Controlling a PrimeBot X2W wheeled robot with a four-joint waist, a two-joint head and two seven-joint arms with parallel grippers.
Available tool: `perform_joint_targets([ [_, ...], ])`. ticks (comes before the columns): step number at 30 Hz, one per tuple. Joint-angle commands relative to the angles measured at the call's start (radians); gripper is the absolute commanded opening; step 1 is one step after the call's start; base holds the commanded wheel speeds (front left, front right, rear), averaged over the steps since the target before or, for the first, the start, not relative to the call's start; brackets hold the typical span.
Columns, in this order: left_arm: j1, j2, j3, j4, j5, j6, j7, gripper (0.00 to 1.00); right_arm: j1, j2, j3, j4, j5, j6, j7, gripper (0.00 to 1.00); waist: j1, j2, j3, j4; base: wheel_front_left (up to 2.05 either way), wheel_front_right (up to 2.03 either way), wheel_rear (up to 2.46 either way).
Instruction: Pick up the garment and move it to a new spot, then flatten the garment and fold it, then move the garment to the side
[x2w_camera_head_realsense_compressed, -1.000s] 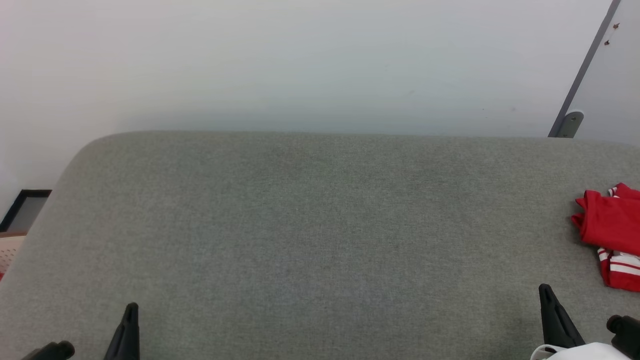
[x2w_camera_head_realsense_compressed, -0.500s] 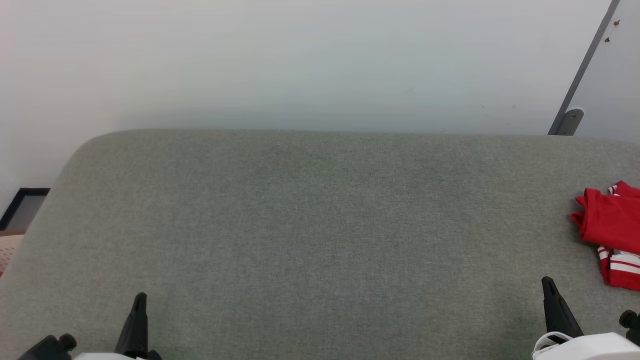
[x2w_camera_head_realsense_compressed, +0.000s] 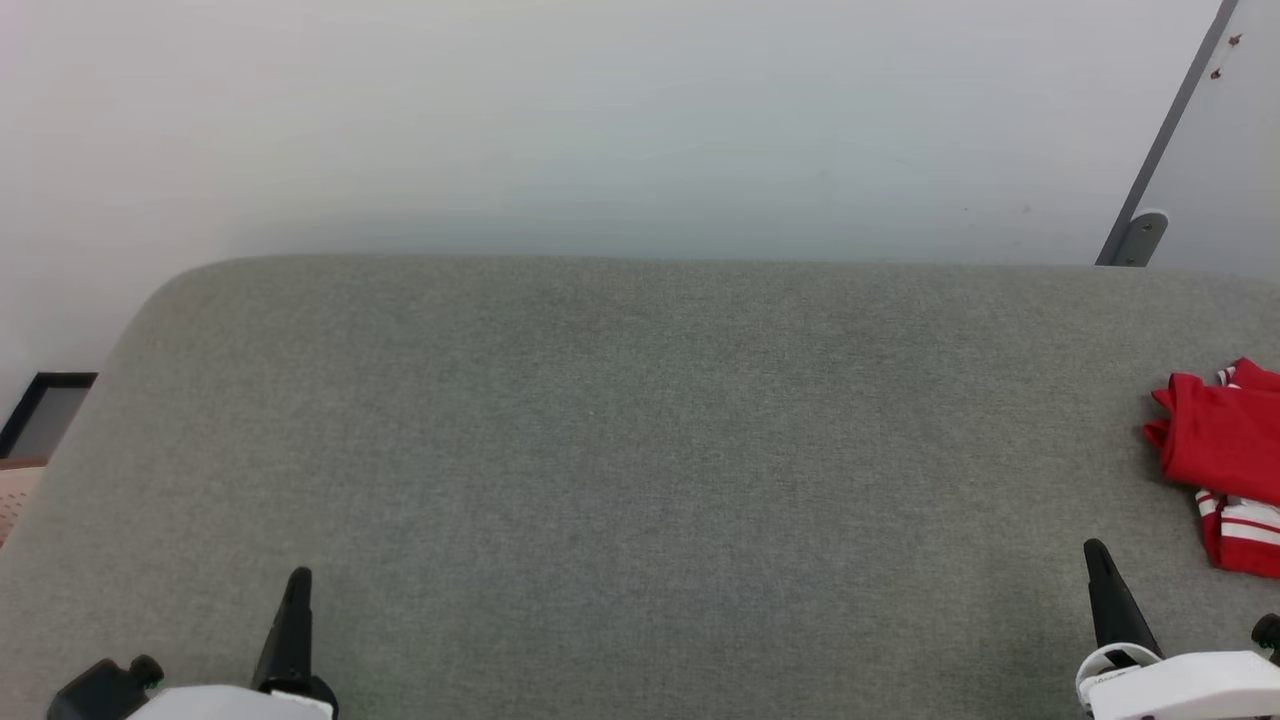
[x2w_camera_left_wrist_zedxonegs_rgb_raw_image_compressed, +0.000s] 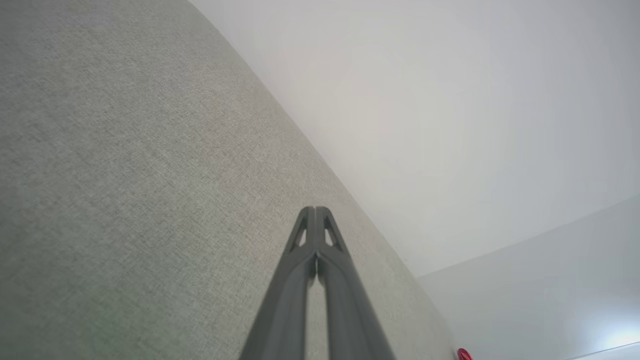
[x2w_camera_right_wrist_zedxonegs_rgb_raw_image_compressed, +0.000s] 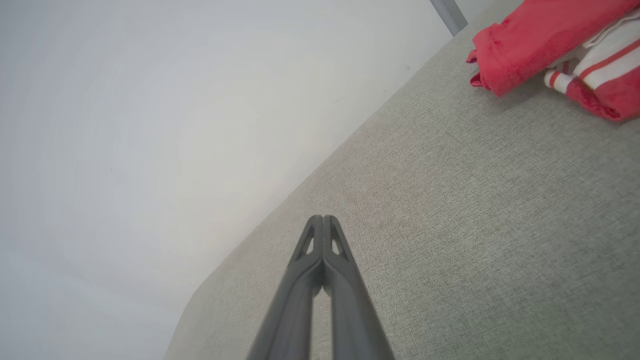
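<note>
The garment (x2w_camera_head_realsense_compressed: 1215, 450) lies folded at the far right edge of the grey cloth-covered surface (x2w_camera_head_realsense_compressed: 640, 450), red with white-and-red striped trim; its lettering is hidden. In the right wrist view the garment (x2w_camera_right_wrist_zedxonegs_rgb_raw_image_compressed: 540, 35) sits at the upper right, well ahead of my right gripper (x2w_camera_right_wrist_zedxonegs_rgb_raw_image_compressed: 323, 218). That right gripper (x2w_camera_head_realsense_compressed: 1093, 555) is shut and empty, low and left of the garment. My left gripper (x2w_camera_head_realsense_compressed: 297, 580) is shut and empty at the lower left, and in its own view the left gripper (x2w_camera_left_wrist_zedxonegs_rgb_raw_image_compressed: 315, 210) points along bare surface. A red speck of the garment (x2w_camera_left_wrist_zedxonegs_rgb_raw_image_compressed: 464, 354) shows far off.
A white wall (x2w_camera_head_realsense_compressed: 600, 120) rises behind the surface. A grey slanted post (x2w_camera_head_realsense_compressed: 1165, 150) stands at the back right. Off the left edge sit a dark frame (x2w_camera_head_realsense_compressed: 45, 410) and a corner of a beige basket (x2w_camera_head_realsense_compressed: 12, 500). The surface's middle lies bare.
Both grippers have slid forward over the surface, the left one also a little to the right. The view has shifted slightly. The garment has stayed put.
</note>
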Motion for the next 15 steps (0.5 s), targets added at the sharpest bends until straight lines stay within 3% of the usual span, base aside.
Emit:
perform_joint_targets([
  [1, -0.022, 0.002, 0.007, -0.009, -0.026, -0.002, 0.005, 0.0, -0.022, 0.001, -0.006, -0.012, 0.03, -0.001, 0.006, 0.0, 0.0, 0.0, 0.001, 0.0, 0.0, 0.0, 0.0],
  [15, -0.046, -0.026, 0.012, -0.006, -0.141, -0.003, 0.043, 0.0, -0.039, 0.008, -0.015, -0.011, 0.181, -0.001, 0.043, 0.0, 0.0, 0.0, 0.007, -0.002, 0.0, 0.0, 0.0],
])
